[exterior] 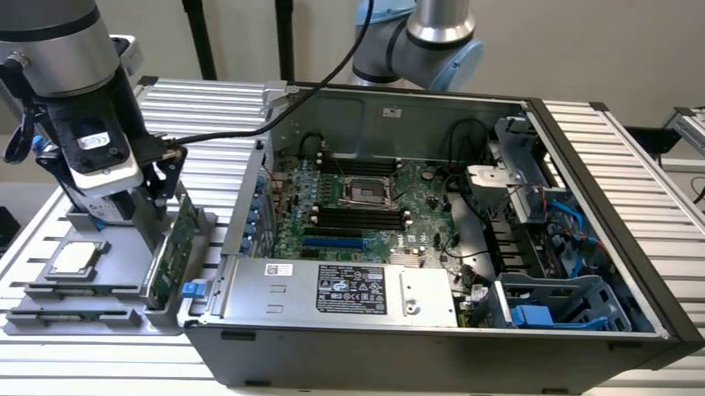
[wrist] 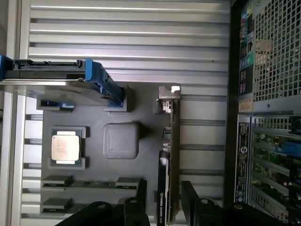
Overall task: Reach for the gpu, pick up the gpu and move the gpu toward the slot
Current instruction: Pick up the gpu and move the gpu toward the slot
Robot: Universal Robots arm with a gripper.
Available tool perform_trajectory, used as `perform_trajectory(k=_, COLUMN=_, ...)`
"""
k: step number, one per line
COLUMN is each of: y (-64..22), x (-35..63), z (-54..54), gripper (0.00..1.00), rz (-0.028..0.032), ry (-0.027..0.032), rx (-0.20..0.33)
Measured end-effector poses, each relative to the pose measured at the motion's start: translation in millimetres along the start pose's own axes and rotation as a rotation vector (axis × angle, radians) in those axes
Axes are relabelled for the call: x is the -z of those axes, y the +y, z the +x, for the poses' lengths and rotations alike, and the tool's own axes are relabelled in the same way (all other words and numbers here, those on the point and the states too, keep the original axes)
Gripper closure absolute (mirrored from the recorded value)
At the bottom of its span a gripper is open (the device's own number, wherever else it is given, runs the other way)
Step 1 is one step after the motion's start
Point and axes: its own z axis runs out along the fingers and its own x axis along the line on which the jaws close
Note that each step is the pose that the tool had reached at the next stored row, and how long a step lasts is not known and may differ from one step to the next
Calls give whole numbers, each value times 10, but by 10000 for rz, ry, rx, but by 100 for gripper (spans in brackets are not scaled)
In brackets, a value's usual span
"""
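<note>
Standing on edge, the gpu (wrist: 174, 150) sits between the parted jaws.

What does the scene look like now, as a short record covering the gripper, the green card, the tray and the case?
card: thin green circuit-board card with silver bracket, standing on edge in a grey parts tray
gripper: open, a finger either side of the card
also in tray: square silver processor chip; blue-framed silver hard drive
case: open black computer case, beside the tray
</note>
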Motion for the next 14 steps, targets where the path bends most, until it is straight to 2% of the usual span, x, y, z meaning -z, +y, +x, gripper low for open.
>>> perform_trajectory(k=14, y=-5, x=-255, z=-1, gripper=58, rz=44, ry=-4, rx=0)
